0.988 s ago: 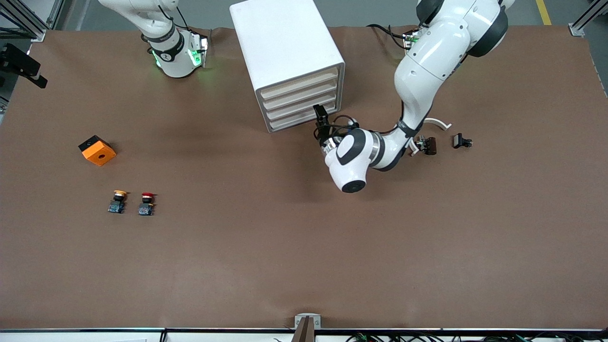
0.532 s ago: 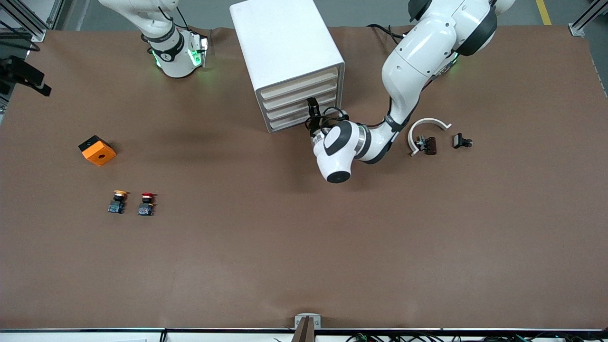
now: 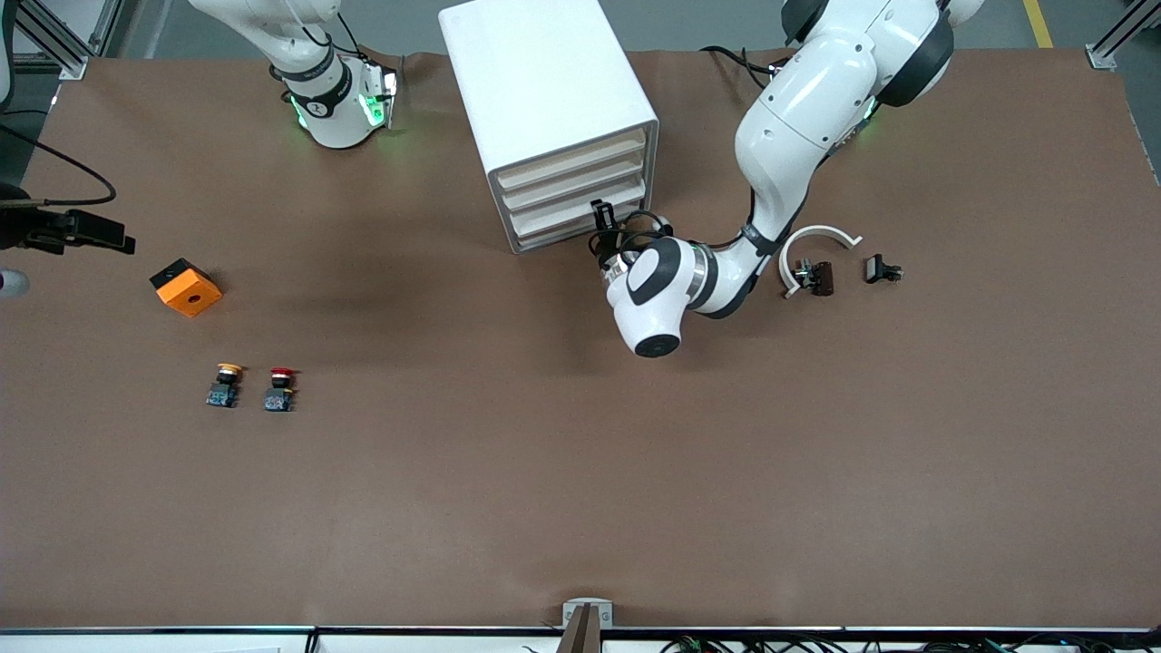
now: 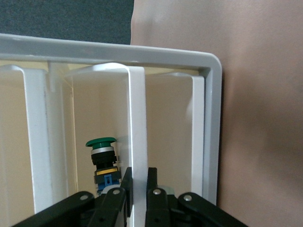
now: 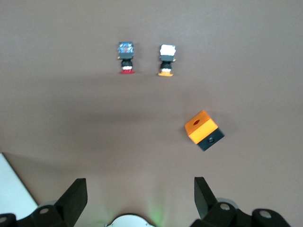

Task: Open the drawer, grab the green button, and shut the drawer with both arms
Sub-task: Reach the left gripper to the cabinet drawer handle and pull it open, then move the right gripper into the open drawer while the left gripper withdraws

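The white cabinet stands near the robots' bases, its four drawers facing the front camera. My left gripper is shut on the cream front strip of the drawer second from the bottom, at the end toward the left arm. The fingers clamp that strip from both sides. The green-capped button shows inside this drawer, just past the strip. My right gripper is open and empty in the air over the right arm's end of the table; it also shows in the right wrist view.
An orange block lies under the right gripper. A yellow-capped button and a red-capped button stand nearer the front camera. A white curved part and small dark parts lie beside the left arm.
My left gripper reached the cabinet, closed on the drawer's strip and has drawn slightly toward the front camera. My right gripper has moved over the table's end toward the orange block.
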`<state>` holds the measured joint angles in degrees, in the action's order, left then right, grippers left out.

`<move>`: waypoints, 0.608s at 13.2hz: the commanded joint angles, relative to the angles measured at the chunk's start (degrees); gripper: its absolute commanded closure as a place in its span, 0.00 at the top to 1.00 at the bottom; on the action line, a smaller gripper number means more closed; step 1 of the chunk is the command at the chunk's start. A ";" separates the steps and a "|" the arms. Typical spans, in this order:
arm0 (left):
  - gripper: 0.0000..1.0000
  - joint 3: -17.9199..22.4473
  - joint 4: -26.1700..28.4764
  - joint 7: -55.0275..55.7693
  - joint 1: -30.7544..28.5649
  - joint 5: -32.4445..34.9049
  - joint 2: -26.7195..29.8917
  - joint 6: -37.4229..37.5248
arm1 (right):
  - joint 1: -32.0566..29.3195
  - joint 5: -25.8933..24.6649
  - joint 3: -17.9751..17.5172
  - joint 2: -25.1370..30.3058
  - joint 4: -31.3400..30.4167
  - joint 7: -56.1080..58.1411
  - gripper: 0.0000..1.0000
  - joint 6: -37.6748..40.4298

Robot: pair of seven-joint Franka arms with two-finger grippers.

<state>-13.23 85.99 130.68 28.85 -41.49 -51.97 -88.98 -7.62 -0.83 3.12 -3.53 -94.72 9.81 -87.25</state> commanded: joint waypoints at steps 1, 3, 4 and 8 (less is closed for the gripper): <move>0.00 3.38 -0.21 0.19 -0.02 -0.34 0.99 -0.67 | -1.96 -0.23 -0.48 -1.48 1.82 3.10 1.00 -0.29; 0.00 3.74 -2.75 0.19 -1.77 -0.34 0.47 -0.58 | -1.88 0.13 -0.39 -1.74 1.82 2.94 1.00 -0.03; 0.00 3.74 -3.55 0.10 -3.26 -0.34 0.38 -0.67 | -1.70 0.30 -0.48 -1.66 1.82 2.68 1.00 0.06; 0.54 3.74 -6.27 -1.56 -5.64 -0.17 0.55 -0.67 | -1.52 2.94 -0.48 -1.48 1.82 -1.43 1.00 0.14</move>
<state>-9.43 81.74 129.61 23.09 -41.61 -51.27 -89.34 -8.95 0.62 2.83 -4.60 -94.20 11.25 -88.00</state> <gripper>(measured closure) 0.846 0.000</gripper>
